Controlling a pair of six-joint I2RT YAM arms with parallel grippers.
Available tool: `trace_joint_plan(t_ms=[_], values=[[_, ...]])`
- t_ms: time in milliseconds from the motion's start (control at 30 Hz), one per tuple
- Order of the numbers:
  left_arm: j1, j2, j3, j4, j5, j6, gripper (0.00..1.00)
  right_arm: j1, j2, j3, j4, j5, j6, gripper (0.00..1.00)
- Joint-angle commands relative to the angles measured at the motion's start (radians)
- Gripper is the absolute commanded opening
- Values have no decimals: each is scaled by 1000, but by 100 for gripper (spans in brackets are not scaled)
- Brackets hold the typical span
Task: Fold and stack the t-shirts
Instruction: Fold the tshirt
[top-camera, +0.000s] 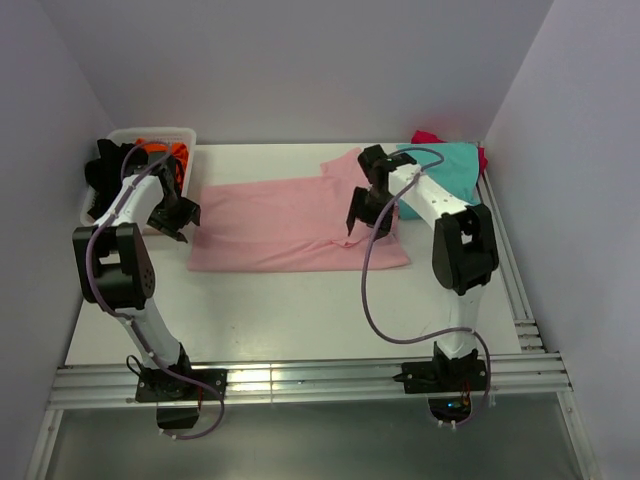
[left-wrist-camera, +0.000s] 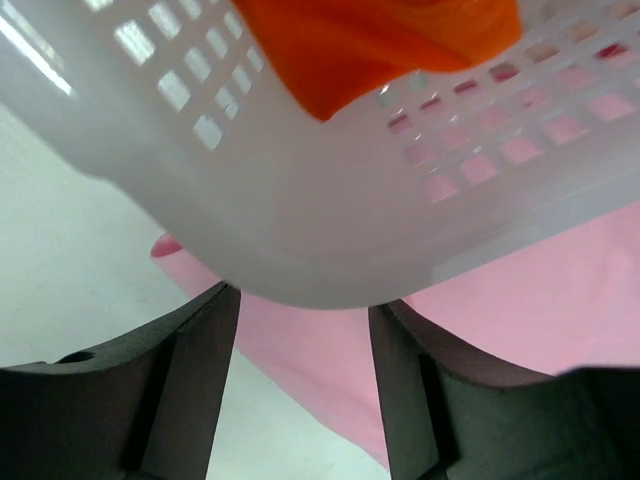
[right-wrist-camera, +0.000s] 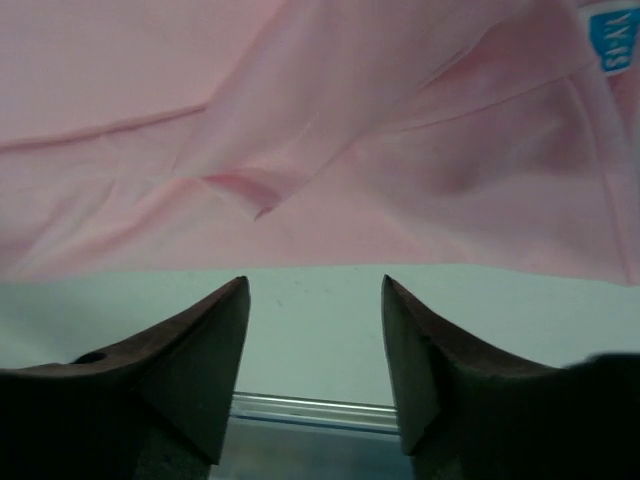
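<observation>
Left gripper (left-wrist-camera: 305, 300): tipped down beside white plastic slotted basket (left-wrist-camera: 300, 220), jaws apart, empty. Right gripper (right-wrist-camera: 315, 285): lowered over flat light pink cloth t-shirt (right-wrist-camera: 300, 130), jaws apart, empty.

Overhead view: bright, even, diffuse lighting. Soft shadows on the worktop (top-camera: 300, 310). Glare on the metal rail (top-camera: 250, 380) at 6 o'clock.
Left wrist view: basket (left-wrist-camera: 300, 230) too close, blurred, washed out at 10 o'clock.
Right wrist view: light pink t-shirt (right-wrist-camera: 300, 120) soft-focused; right hand (right-wrist-camera: 315, 370) underexposed.
</observation>
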Motion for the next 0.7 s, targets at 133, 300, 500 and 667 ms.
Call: trace_joint_plan(t_ms=[133, 300, 500, 667], values=[[-12, -120, -53, 26, 18, 36, 57, -5, 122, 67, 47, 6, 31, 53], [-12, -148, -89, 26, 3, 51, 56, -4, 171, 124, 27, 26, 26, 53], [-12, -145, -87, 25, 1, 67, 55, -4, 187, 114, 39, 24, 34, 52], [-12, -131, -63, 22, -7, 76, 54, -4, 175, 89, 39, 40, 34, 52]])
